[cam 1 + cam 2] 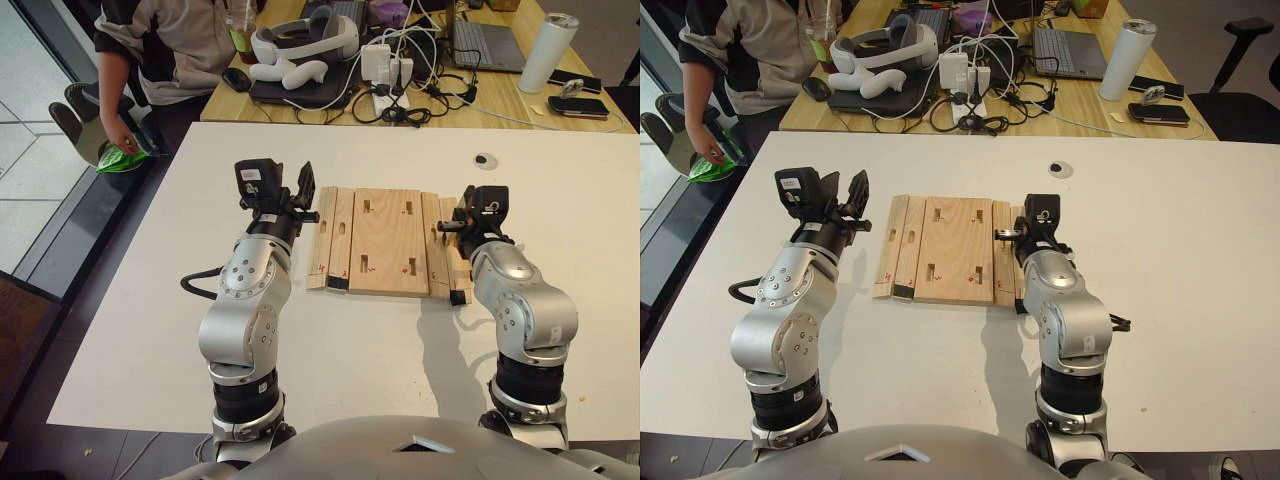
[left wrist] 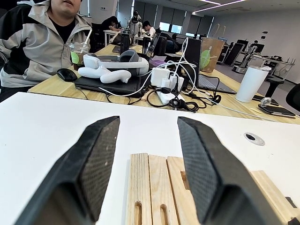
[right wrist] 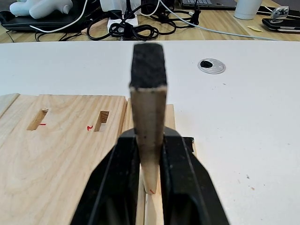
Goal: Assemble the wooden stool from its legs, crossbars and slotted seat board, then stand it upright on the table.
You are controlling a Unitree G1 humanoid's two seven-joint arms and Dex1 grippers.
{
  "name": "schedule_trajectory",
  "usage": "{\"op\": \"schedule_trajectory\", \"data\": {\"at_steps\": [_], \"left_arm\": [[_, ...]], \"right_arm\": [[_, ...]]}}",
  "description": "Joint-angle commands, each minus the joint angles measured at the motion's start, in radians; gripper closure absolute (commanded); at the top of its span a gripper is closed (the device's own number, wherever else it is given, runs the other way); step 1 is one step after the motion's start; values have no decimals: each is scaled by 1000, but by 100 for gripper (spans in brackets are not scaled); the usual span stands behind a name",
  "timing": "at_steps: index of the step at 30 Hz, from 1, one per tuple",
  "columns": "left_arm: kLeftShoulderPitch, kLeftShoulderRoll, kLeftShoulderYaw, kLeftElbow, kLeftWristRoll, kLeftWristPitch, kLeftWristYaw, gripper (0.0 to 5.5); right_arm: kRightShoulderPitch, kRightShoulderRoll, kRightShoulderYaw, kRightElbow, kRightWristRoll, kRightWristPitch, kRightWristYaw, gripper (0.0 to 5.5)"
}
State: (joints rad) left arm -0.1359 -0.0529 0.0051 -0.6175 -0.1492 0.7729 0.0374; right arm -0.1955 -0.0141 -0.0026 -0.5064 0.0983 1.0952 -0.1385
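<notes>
The seat board (image 1: 388,240) lies flat at the centre of the head view on the white table (image 1: 350,360). It is pale wood cut with four rectangular slots, each with a red mark beside it. Two slotted strips (image 1: 330,238) lie against its left edge, and more pale pieces (image 1: 436,250) lie along its right edge. There the right gripper (image 3: 151,137) pinches a black-tipped strip (image 3: 147,105) edge-on between its fingers. The left gripper (image 2: 147,124) hangs just left of the slotted strips, its fingers part open with nothing between them.
</notes>
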Motion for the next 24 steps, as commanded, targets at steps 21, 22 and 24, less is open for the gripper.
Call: {"op": "schedule_trajectory", "data": {"at_steps": [21,22,24], "left_arm": [[-7,-2,-14,16,1,-10,13,323],[-7,-1,-15,16,1,-10,12,323],[-6,0,-15,16,1,-11,12,323]], "right_arm": [[-2,-35,-4,51,-44,-24,38,510],[-4,-39,-5,60,-47,-31,40,510],[-6,-45,-4,74,-51,-41,46,510]]}}
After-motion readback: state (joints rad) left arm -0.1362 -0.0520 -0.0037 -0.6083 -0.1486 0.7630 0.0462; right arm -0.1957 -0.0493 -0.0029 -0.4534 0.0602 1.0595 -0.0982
